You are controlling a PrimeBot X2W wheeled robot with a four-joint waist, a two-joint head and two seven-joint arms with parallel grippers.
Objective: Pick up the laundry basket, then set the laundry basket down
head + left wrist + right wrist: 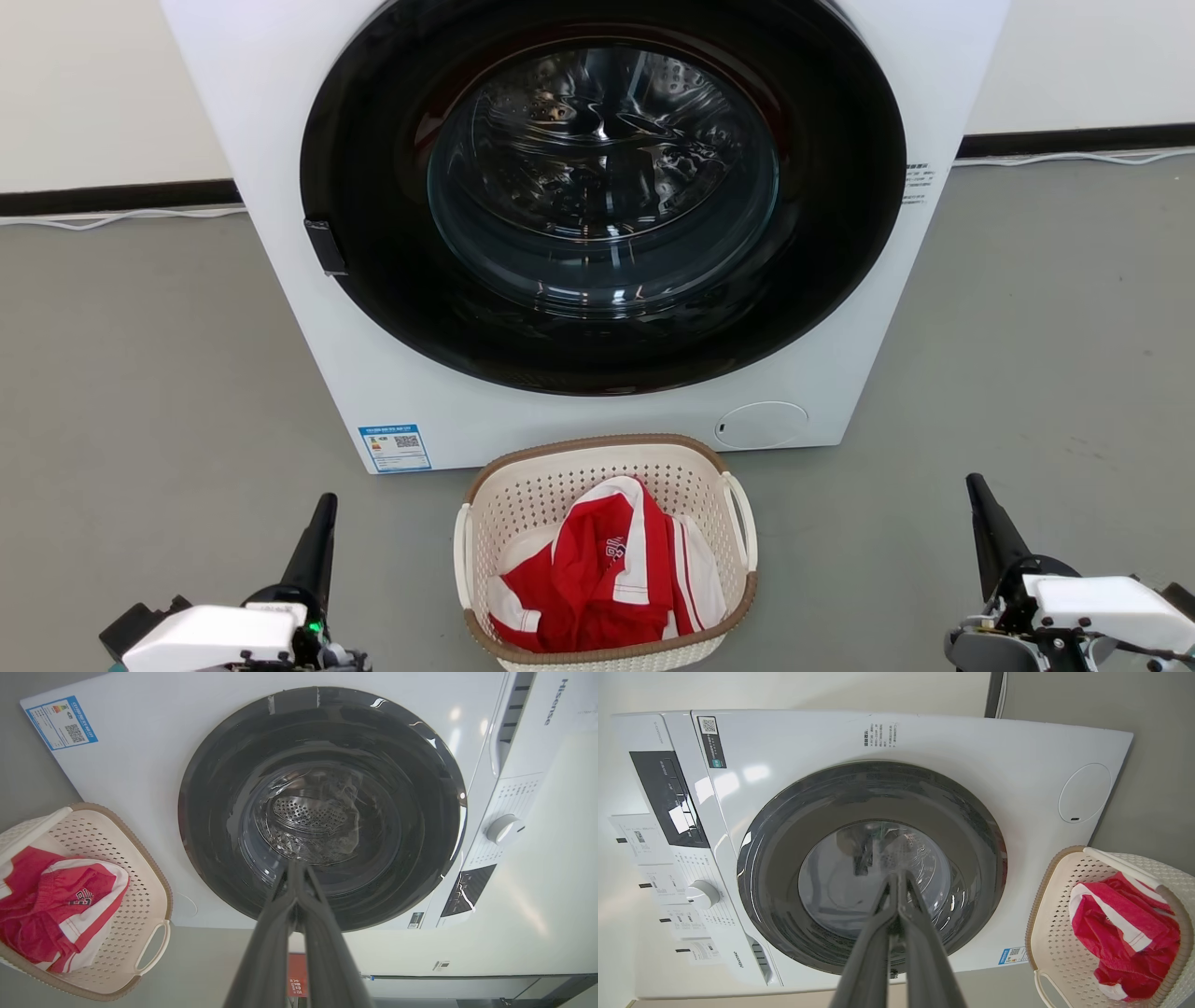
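The laundry basket [560,485], cream-white and perforated with a brown rim and white loop handles, stands on the grey floor just in front of the washing machine. Red and white clothing [607,569] lies inside it. The basket [140,877] sits at the lower left of the left wrist view, and the basket [1052,933] at the lower right of the right wrist view. My left gripper [325,504] is shut and empty, well left of the basket. My right gripper [974,483] is shut and empty, well to its right. Both point toward the machine.
The large white washing machine [280,140] with its dark round door [373,233] shut rises right behind the basket. Grey floor [140,392] lies open on both sides. A wall with a dark skirting strip [112,198] and a white cable runs along the back.
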